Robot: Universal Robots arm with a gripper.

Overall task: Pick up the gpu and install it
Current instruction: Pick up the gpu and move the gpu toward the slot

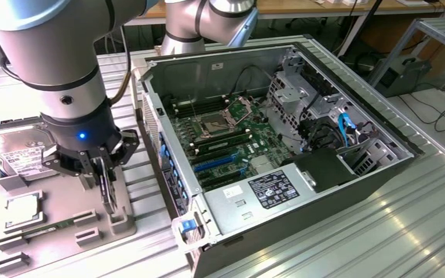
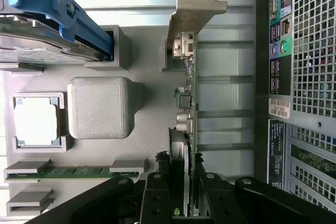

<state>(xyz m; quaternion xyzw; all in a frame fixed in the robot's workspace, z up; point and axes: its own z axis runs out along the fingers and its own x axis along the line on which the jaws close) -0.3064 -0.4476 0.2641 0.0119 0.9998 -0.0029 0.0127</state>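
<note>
A ribbed metal worktop carries an open computer case lying on its side. Just beside the case, toward the exterior view's left, lies a grey parts tray.

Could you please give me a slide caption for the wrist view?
Jaws closed on the gpu, standing on edge in the grey tray beside the computer case.

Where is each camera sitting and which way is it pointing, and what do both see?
Exterior view: off the arm, above, looking down at the open computer case and grey tray; the arm and gripper show.
Wrist view: on the wrist, looking along the gripper at the graphics card it clamps.
Shared: gripper, graphics card, tray, computer case.
</note>
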